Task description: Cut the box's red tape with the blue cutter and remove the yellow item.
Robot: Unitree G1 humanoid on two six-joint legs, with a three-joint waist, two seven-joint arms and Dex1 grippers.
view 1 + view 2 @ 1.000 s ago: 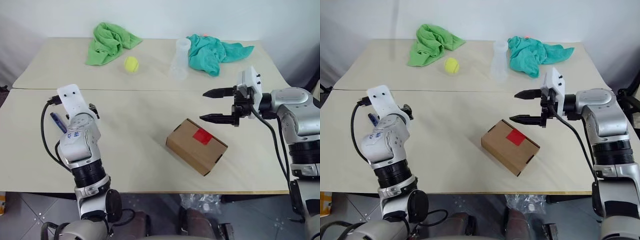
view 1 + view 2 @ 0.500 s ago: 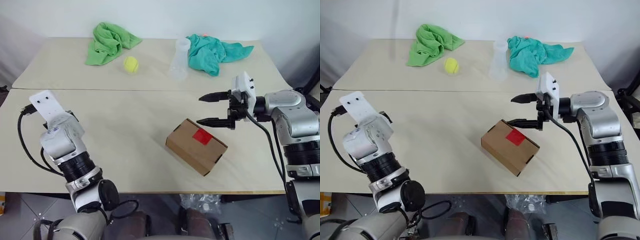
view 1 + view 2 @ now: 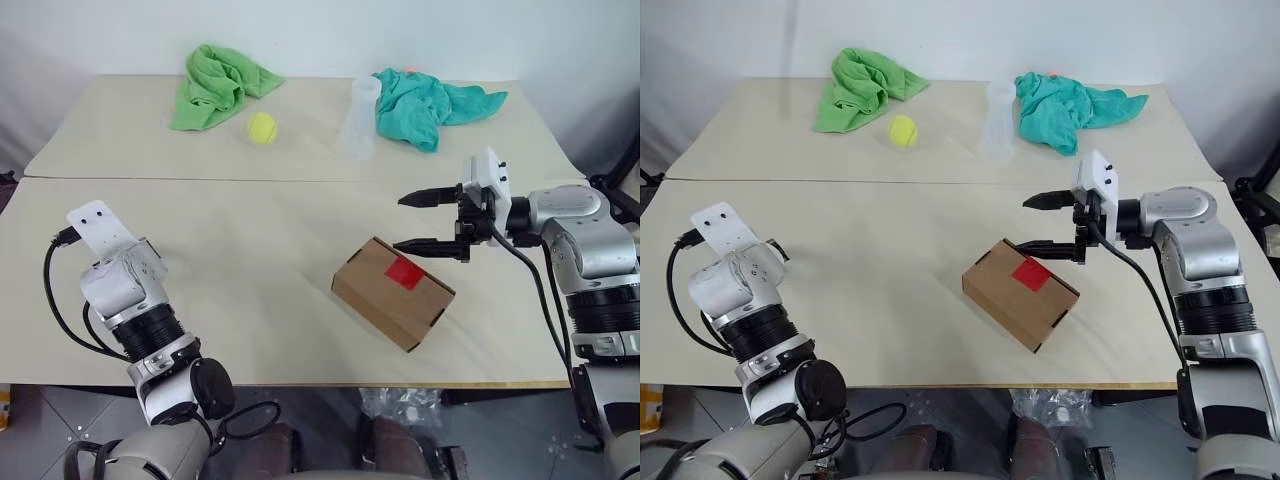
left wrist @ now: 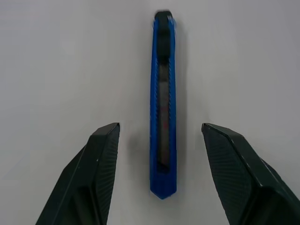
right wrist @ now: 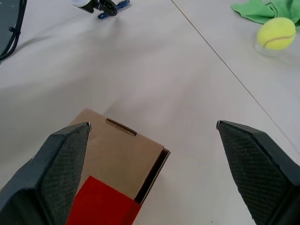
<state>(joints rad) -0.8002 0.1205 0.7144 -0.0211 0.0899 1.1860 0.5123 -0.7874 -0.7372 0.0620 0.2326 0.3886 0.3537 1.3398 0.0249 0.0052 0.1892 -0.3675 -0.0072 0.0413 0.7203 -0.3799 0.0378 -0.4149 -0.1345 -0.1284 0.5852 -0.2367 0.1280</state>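
The brown box [image 3: 392, 292] lies shut on the near table, with the red tape [image 3: 404, 272] on its lid. My right gripper [image 3: 400, 222] hovers open just above and behind the box's far corner, fingers pointing left; the right wrist view looks down on the tape [image 5: 101, 206] between them. At the table's left, my left gripper [image 4: 159, 126] is open, with the blue cutter [image 4: 163, 117] lying flat on the table between its fingers [image 4: 101, 159], untouched. The cutter [image 5: 115, 8] also appears far off in the right wrist view. The yellow item is in plain view.
On the far table lie a green towel [image 3: 218, 85], a yellow-green tennis ball [image 3: 263, 128], a clear plastic cup [image 3: 361, 120] and a teal cloth [image 3: 425, 103]. A seam [image 3: 280, 180] runs between the two tables.
My left arm has swung left and sunk toward the table, its wrist now covering the cutter in the eye views. The right gripper has stayed nearly still and open.
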